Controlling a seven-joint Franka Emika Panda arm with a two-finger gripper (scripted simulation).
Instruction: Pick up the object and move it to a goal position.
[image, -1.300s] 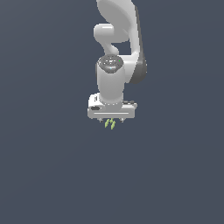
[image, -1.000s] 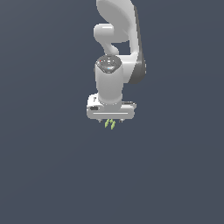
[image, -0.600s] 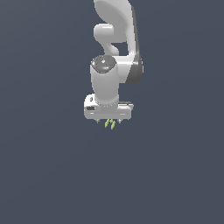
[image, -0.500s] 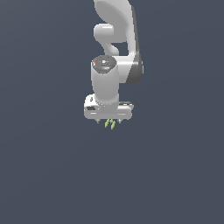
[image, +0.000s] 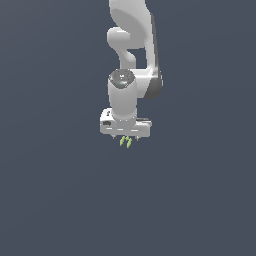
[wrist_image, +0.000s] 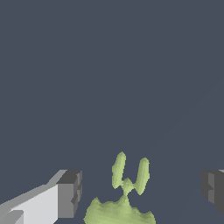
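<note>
The object (image: 125, 142) is a small yellow-green thing with short rod-like prongs, showing just under the white gripper (image: 126, 137) in the exterior view. In the wrist view the object (wrist_image: 127, 188) has two upright prongs on a lumpy base and lies between the two fingers (wrist_image: 70, 192), touching neither. The gripper (wrist_image: 141, 191) is open, with its jaws wide apart on either side of the object. The object's lower part is cut off by the wrist picture's edge.
The white-grey arm (image: 132, 60) comes down from above the gripper. Around it there is only a plain dark grey-blue surface (image: 60, 200), with no other objects or edges in view.
The gripper hand has shifted very slightly toward the exterior view's left. The object shows at the same spot under it. The jaws were open in the earlier frames too.
</note>
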